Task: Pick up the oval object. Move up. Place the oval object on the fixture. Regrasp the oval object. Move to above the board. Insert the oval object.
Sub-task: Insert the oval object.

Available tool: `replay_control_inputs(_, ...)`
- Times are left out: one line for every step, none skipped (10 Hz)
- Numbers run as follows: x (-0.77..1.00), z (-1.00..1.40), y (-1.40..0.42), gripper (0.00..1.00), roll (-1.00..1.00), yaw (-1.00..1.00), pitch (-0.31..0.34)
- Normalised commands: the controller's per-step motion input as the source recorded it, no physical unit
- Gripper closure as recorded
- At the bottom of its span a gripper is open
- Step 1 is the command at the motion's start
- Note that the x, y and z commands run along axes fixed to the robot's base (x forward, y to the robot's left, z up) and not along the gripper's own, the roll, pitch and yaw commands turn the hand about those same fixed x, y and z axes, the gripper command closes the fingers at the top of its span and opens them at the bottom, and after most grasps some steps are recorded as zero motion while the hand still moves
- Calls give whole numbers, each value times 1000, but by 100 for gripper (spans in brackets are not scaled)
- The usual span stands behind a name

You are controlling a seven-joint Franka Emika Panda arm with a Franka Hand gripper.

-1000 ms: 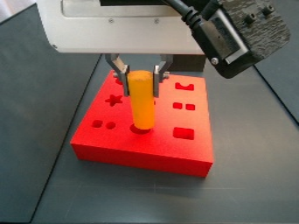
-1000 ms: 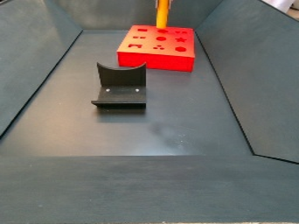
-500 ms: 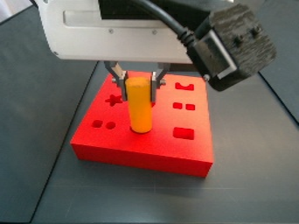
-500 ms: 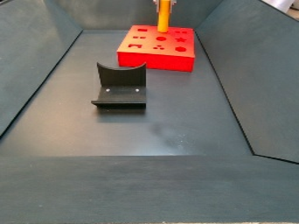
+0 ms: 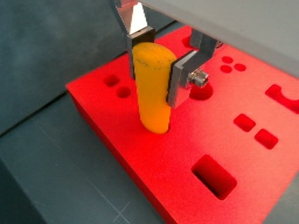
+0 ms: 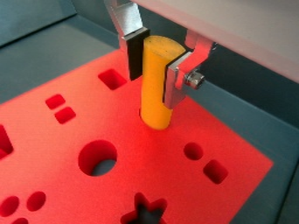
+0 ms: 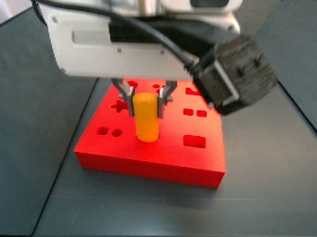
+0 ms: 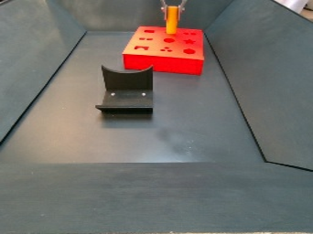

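The yellow-orange oval object [image 5: 155, 87] stands upright on the red board [image 5: 122, 131], its lower end inside one of the cut-outs. My gripper [image 5: 162, 59] is directly over the board, its silver fingers [image 6: 177, 77] pressed against the peg's upper part from two sides, shut on it. Both side views show the same: the oval object [image 7: 146, 116] is held by the gripper [image 7: 146, 93] near the middle of one edge of the board [image 7: 148, 159]. The dark fixture [image 8: 124, 90] stands bare on the floor, well away from the board [image 8: 171, 62].
Other cut-outs lie around the peg: a round hole [image 6: 100, 157], a star [image 7: 120, 106] and square recesses [image 5: 212, 175]. Sloped dark walls [image 8: 37, 82] enclose the floor. A black camera housing [image 7: 235, 74] and cable hang off the wrist.
The gripper has come down with the oval object. Less of the peg shows above the board than a second ago, so it sits deeper in its cut-out.
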Motion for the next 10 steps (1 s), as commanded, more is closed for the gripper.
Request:
replay_control_inputs(120,-1000,3,100,131,17,-34)
replay_control_inputs(89,-1000,0,100,111,89,-41)
replay_control_inputs(83,-1000,0,100,106,171,-44)
replay_control_inputs(31,-1000,0,100,60,646,-66)
replay_control_inputs(14,-800,66,100,-101,1000,0)
replay_control_inputs(6,-789,69,100,-90,1000,0)
replay_control_inputs(0,-774,57,100,-77,1000,-67)
replay_control_inputs(0,-143,-129,100,63,66,-19)
replay_control_inputs(0,0,0,100,10,0,0)
replay_control_inputs(0,0,0,100,0,0,0)
